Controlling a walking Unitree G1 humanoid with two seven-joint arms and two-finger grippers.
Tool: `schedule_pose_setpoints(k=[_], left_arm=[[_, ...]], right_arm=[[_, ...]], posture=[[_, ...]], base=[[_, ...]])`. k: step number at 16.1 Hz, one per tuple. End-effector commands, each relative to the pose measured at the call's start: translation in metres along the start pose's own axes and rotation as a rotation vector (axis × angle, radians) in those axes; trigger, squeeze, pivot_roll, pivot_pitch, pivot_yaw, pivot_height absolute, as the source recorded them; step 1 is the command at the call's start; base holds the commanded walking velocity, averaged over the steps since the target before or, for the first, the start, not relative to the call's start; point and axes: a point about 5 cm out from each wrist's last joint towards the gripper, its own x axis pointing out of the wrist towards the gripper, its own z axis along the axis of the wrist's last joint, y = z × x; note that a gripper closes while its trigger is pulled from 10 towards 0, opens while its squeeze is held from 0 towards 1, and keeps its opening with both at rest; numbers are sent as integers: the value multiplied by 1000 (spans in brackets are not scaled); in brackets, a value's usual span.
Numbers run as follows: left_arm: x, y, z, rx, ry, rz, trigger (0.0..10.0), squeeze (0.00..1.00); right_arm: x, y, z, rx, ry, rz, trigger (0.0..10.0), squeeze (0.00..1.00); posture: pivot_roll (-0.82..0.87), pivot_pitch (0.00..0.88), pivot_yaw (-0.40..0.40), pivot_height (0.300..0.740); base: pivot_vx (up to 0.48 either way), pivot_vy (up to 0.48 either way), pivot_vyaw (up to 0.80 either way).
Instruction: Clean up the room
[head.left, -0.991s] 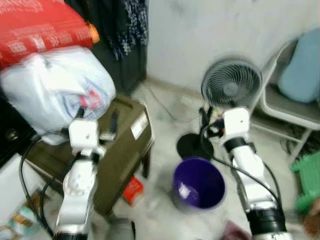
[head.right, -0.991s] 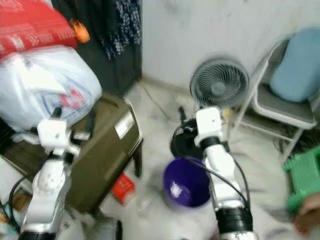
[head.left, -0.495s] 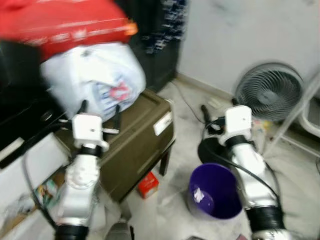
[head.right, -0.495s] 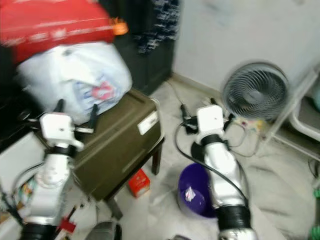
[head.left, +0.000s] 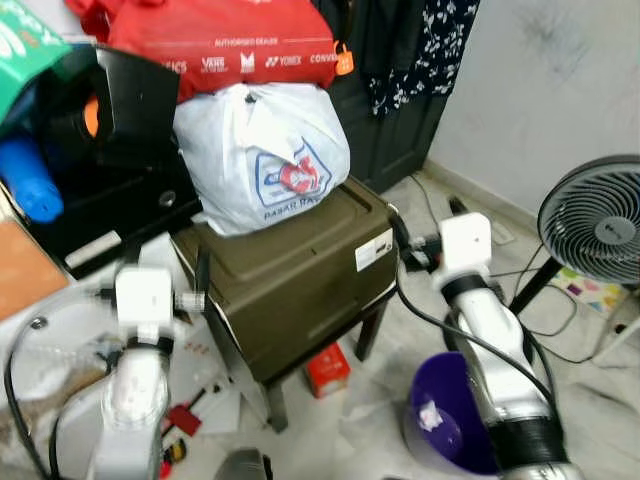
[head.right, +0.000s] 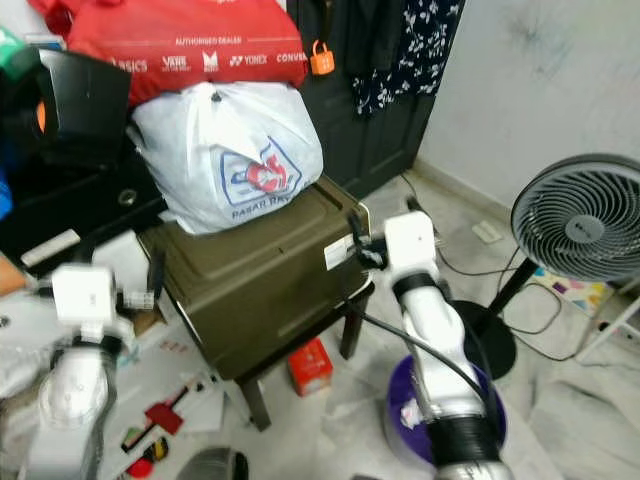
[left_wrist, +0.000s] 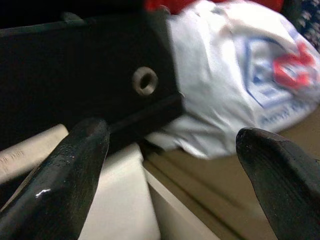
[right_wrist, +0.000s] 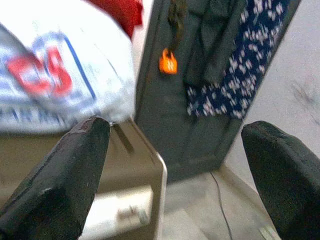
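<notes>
On the floor beneath the stool lay the litter the task was about: a small red box by the stool's front leg, and red scraps with papers nearer the left arm. Nothing had been picked up yet; I judged the robot to be at the searching stage, facing the clutter and choosing a first piece. Both arms were raised at the olive case that sat on the stool, the left gripper near its left edge and the right gripper at its right corner, each with fingers spread wide and holding nothing. A white bag rested on the case's back edge, tied and full, its contents hidden; a red bag lay behind it. The purple bin stood on the floor by the right arm, with one pale crumpled scrap inside. The next move probably called for bending low and reaching under the stool's edge for the red box, then carrying it across to the bin. A fan stood well apart, near the wall.
</notes>
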Motion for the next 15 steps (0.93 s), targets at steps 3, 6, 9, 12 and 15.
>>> schedule_pose_setpoints(k=[3, 6, 9, 12, 15], left_arm=[[-6, 10, 0, 30, 26, 50, 10000, 0], [-3, 14, -1, 37, 39, 76, 10000, 0], [-2, 8, 3, 15, 40, 51, 10000, 0], [1, 5, 8, 24, 21, 41, 10000, 0], [2, 2, 10, 28, 10, 45, 10000, 0]], right_arm=[[-3, 0, 2, -1, -11, -10, 10000, 0], [-2, 4, 4, -7, -14, -2, 10000, 0], [-3, 5, 4, 0, -11, -6, 10000, 0], [-2, 6, 5, 3, -11, -5, 10000, 0], [-3, 5, 5, -3, -11, 3, 10000, 0]], posture=[[-23, 0, -31, 740], [-28, 0, -20, 740], [-25, 0, -13, 740], [-26, 0, -15, 740], [-30, 0, -16, 740]], base=[[0, 0, 0], [0, 0, 267], [0, 0, 800], [0, 0, 800], [0, 0, 800]])
